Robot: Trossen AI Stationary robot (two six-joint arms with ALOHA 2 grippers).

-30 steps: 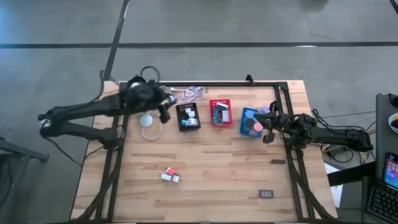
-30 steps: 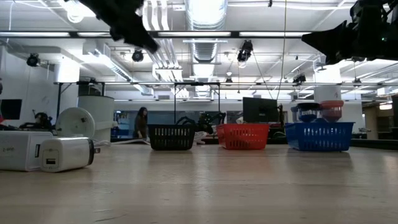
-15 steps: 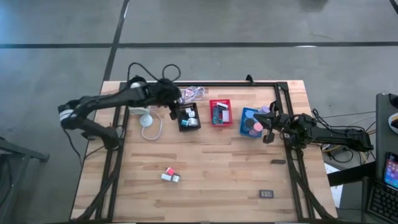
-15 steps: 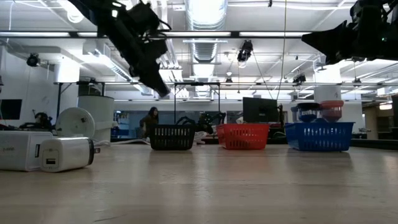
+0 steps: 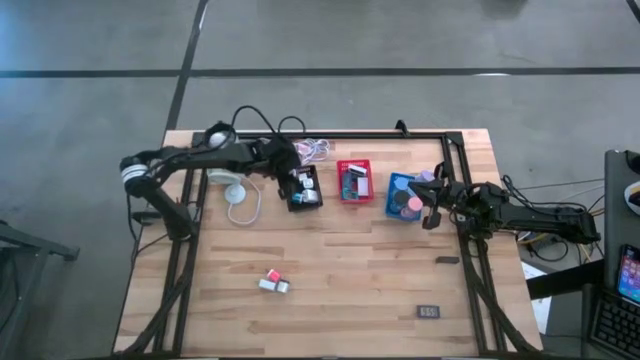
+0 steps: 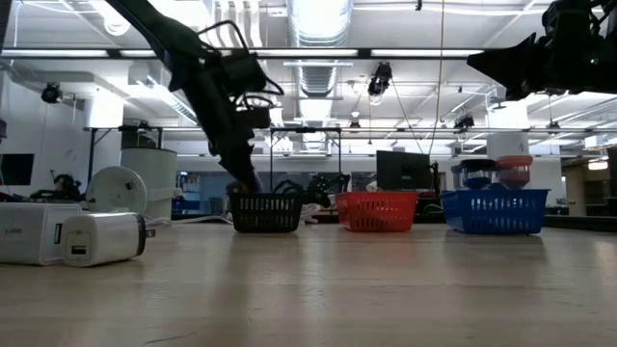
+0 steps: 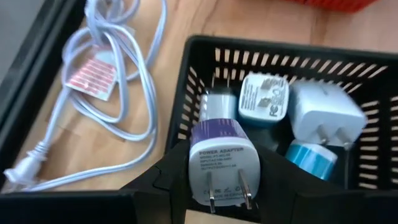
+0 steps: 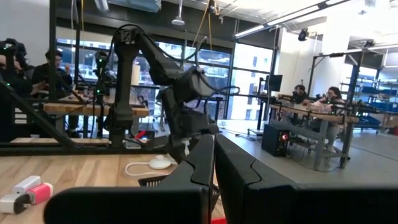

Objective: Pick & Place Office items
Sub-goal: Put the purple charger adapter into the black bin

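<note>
Left hand (image 7: 222,186) clenched on a white-and-purple plastic power adapter (image 7: 222,167), prongs pointing back toward the wrist, hangs right above the black mesh tray (image 7: 186,93)'s near edge, tray interior just ahead; right hand (image 5: 432,213) shut, waiting by the blue mesh tray (image 5: 392,196).

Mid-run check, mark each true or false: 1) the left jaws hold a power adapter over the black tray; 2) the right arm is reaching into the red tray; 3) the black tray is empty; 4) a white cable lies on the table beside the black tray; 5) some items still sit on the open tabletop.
1) True: the left gripper grips the purple-and-white adapter above the black tray.
2) False: the right gripper is shut, beside the blue tray, not in the red tray.
3) False: it already holds several adapters.
4) True: the white cable lies next to it.
5) True: a pink-and-white pair and a dark rectangle remain.
</note>
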